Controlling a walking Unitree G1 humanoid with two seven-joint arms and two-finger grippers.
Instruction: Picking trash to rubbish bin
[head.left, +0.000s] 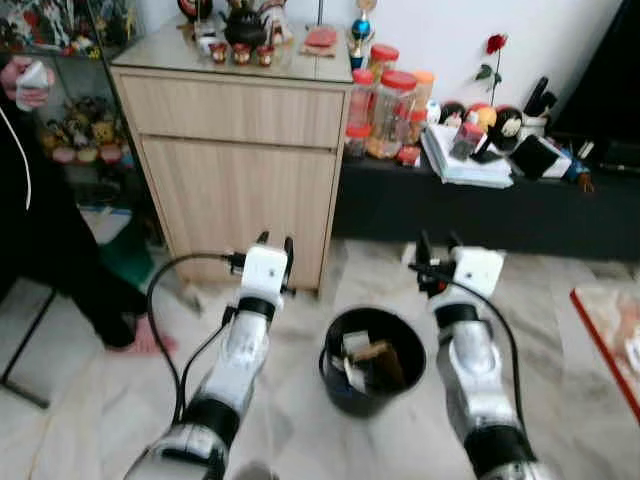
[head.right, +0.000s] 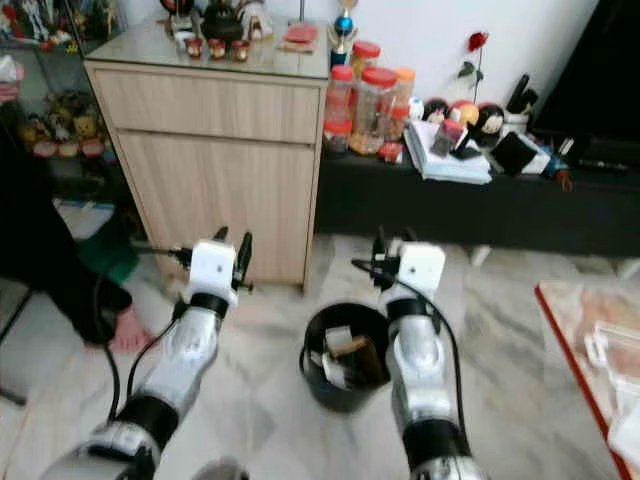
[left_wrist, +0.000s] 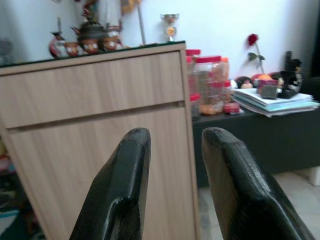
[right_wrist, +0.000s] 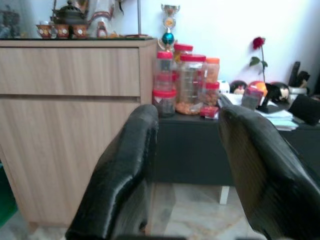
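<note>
From the head views, the black rubbish bin (head.left: 372, 360) stood on the marble floor (head.left: 90, 400) between both raised arms, with trash (head.left: 372, 362) already inside. The left gripper (head.left: 275, 243) hovered before a wooden cabinet (head.left: 240, 150) and the right gripper before a low black bench. In the left wrist view, its fingers (left_wrist: 122, 195) were apart, empty. In the right wrist view, fingers (right_wrist: 125, 170) likewise stood apart, facing red-lidded jars (right_wrist: 187, 82).

A pale wooden cabinet (head.left: 238, 150) stands on the marble floor (head.left: 90, 400) against a white wall (head.left: 440, 30) — beside it a low black bench (head.left: 480, 210) (crowded with red-lidded jars (head.left: 390, 110)).
</note>
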